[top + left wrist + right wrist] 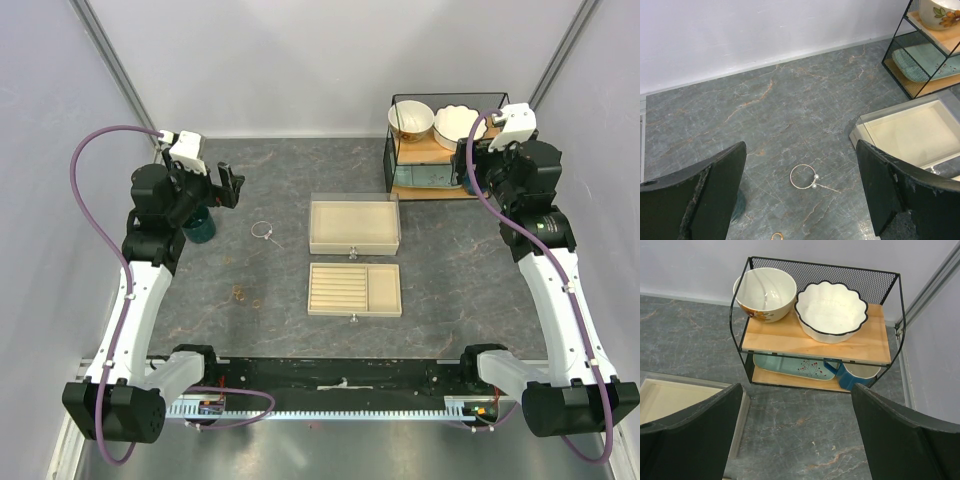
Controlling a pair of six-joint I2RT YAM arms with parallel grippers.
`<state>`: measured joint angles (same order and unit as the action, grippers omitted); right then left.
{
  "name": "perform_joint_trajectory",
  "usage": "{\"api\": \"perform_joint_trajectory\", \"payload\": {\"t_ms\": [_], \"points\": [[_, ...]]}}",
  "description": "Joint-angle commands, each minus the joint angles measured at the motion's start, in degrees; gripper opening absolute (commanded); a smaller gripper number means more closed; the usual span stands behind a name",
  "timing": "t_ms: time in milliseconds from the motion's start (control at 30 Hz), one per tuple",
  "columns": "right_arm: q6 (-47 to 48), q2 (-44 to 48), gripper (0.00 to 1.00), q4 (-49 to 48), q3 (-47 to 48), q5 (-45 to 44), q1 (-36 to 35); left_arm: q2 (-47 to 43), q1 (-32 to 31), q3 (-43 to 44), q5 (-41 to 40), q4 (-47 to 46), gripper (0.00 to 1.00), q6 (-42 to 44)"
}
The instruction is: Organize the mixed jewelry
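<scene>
Grey marble tabletop (280, 170) — left gripper (230, 186) and right gripper (796, 390) are standing wide, empty.
Best practice: straddling the rim of the wire hoop (803, 177) squarely, closing gently.

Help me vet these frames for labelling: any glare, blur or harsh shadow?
Top view: even light, soft shadows, hoop thin but sharp. Left wrist: hoop crisp, claw fingers dark and slightly soft. Right wrist: mild sheen inside the floral bowl.

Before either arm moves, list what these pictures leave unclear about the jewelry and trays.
Tiny rings: top view, too small to count.
Gold ring: left wrist view, cut off by the bottom edge.
Slotted tray: top view, slots too small to tell if any are filled.
</scene>
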<state>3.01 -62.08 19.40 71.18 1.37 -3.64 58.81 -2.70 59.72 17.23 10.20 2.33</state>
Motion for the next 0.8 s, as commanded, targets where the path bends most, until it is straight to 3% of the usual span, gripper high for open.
{"api": "perform_joint_trajectory", "payload": {"t_ms": [0, 233, 367, 533, 767], "points": [[-0.2, 1.3, 0.98, -1.3, 1.6, 0.6, -0.1, -1.5, 0.0, 0.7, 1.4, -1.1, 0.98, -1.1], [0.0, 1.3, 0.98, -1.2, 1.9, 0.7, -0.1, -1.2, 0.0, 0.6, 3.5, 0.3, 0.99, 0.8], [0.0, 0.4, 0.98, -0.9, 1.5, 1.3, -0.2, 1.4, -0.2, -1.4, 7.2, 2.7, 0.99, 7.4], [-0.1, -1.0, 0.98, -0.9, 1.2, 2.8, -0.2, 9.9, -0.6, -1.6, 5.4, 6.4, 0.99, 14.4], [0.2, -3.7, 0.98, -0.7, 0.3, 3.9, -0.2, 23.4, -1.7, 4.6, 7.5, 14.1, 0.98, 22.3]]}}
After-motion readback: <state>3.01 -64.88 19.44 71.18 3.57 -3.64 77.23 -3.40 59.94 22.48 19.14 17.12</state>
